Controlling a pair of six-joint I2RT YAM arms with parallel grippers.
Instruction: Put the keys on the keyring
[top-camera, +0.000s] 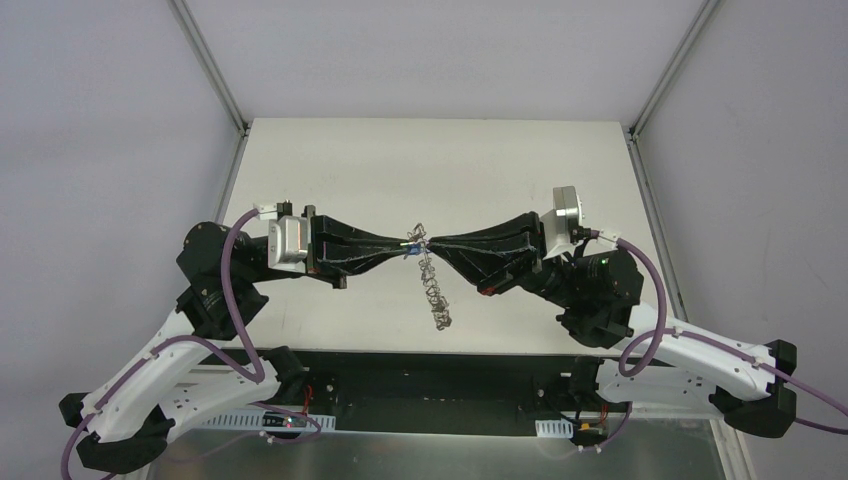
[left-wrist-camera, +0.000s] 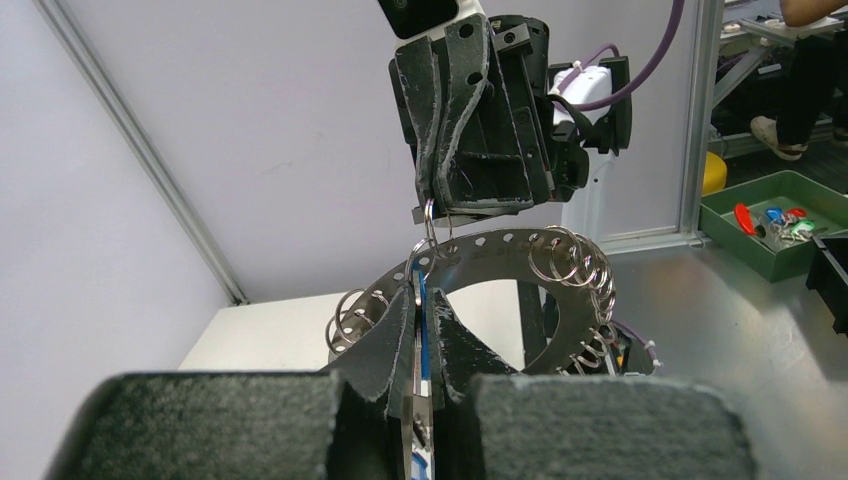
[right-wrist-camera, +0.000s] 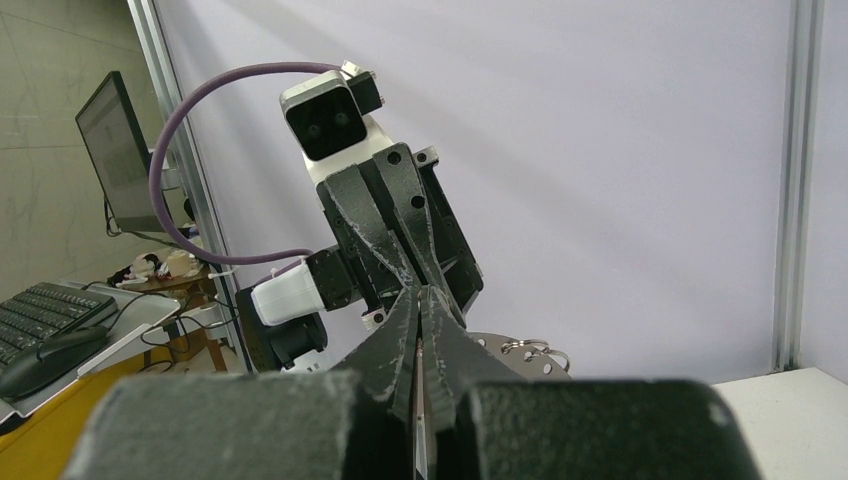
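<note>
Fingers of the left gripper (top-camera: 403, 246) and the right gripper (top-camera: 433, 243) meet tip to tip in the top view. A blue key (top-camera: 409, 250) sits at the left tips, and the keyring (top-camera: 436, 292) dangles below the meeting point.

From the left wrist, its fingers (left-wrist-camera: 388, 342) are clamped on the blue key. The key's end reaches up to a small wire loop (left-wrist-camera: 430, 228) of the keyring, pinched shut in the right tips just above.

From the right wrist, its fingers (right-wrist-camera: 388, 350) are pressed together, and what they grip is hidden.

Judging by this, the step in hand is threading. The next move calls for opening the left gripper to let go of the key
</note>
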